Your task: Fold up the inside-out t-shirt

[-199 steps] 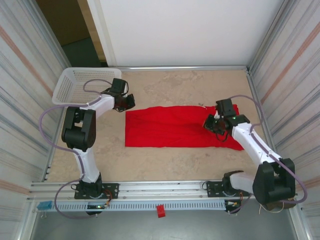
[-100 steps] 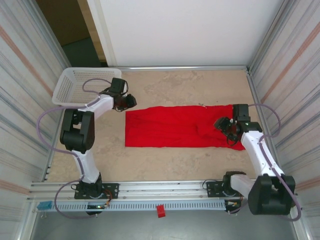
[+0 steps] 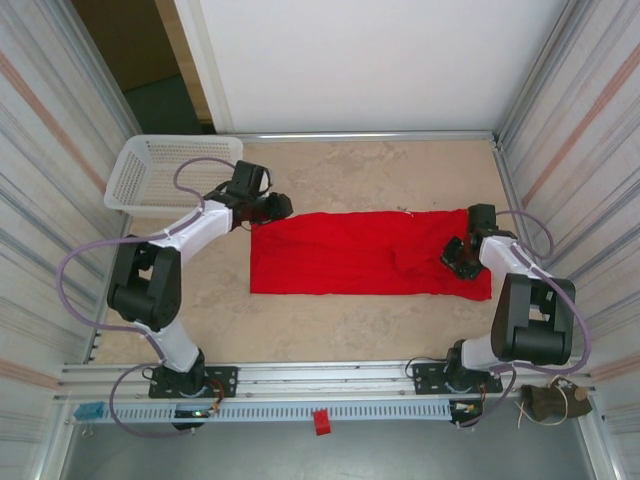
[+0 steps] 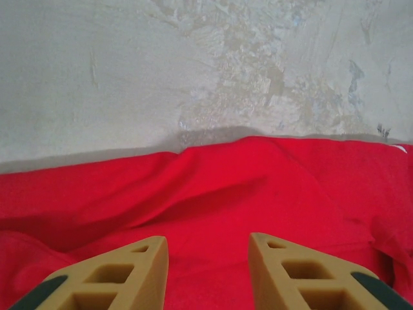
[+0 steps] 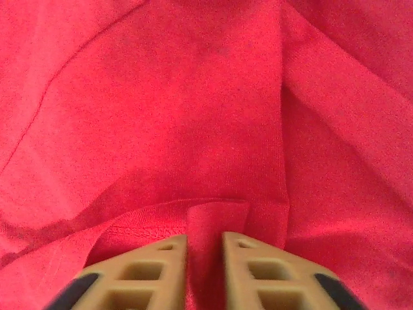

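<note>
Inside-out t-shirt lies flat on the surface as a long red band. Its long axis runs left to right, its near long edge is straight, and there is bare surface on the near side. Right end effector sits on the shirt's right end, roughly midway between the near and far long edges and just inside the right short edge. In the right wrist view its fingers are almost together, with a raised ridge of red cloth pinched between them and a stitched hem curving off to the left of the ridge; read as clamped on the shirt. Left end effector is at the shirt's far-left corner, over the far long edge. In the left wrist view the jaws stand wide apart with nothing between them, red cloth lies below, and the shirt's far edge crosses ahead of the tips. The tips are clear above the cloth. White mesh basket stands beyond and left of the shirt's far-left corner, apart from the cloth. Judgement: each arm is nearest its own end of the long axis, and only the right end is gripped. The left end effector likely has to drop and close on the far-left corner before a fold along the length; lifting the right end alone could skew the band.
</note>
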